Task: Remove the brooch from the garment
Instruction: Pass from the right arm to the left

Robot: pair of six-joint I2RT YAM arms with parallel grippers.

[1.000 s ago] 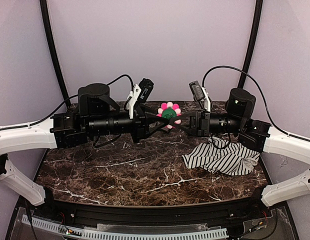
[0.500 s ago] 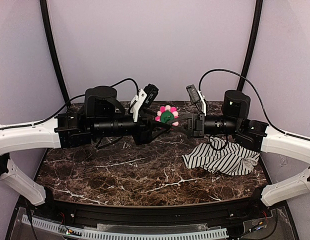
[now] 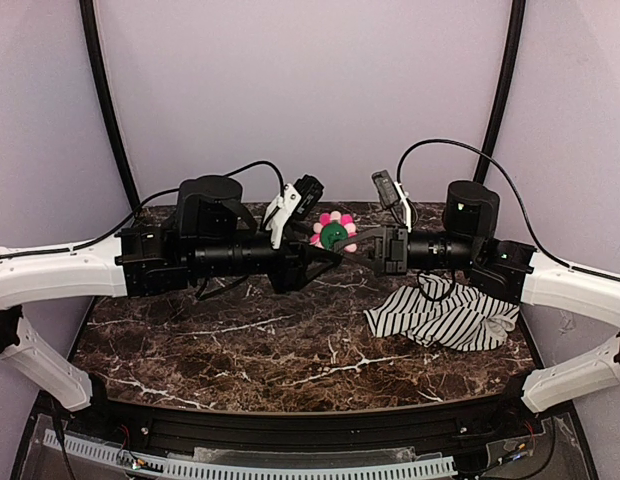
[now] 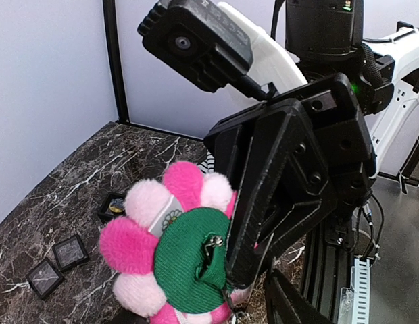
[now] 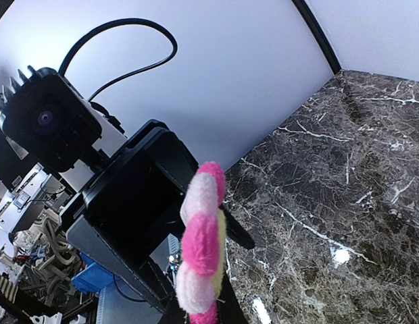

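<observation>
Brooch (image 3: 336, 233) off garment (image 3: 445, 318), up and to its left. R gripper (image 3: 348, 248) clamped on brooch, arm level. L gripper (image 3: 320, 256) opposite, arm level; jaw state unclear.

brooch (image 4: 176, 256): fuzzy plush petals, green woven-cloth centre
garment (image 3: 445, 320): soft, matt cloth
table (image 3: 240, 350): glossy, smooth, veined marble-look top

The brooch (image 3: 336, 232) shows pink and white petals round a dark green centre. The garment (image 3: 445, 315), right of the brooch, is white with thin black stripes. The table (image 3: 240, 340) is dark brown marble, white-veined; the square frames (image 4: 57, 263) are black.
</observation>
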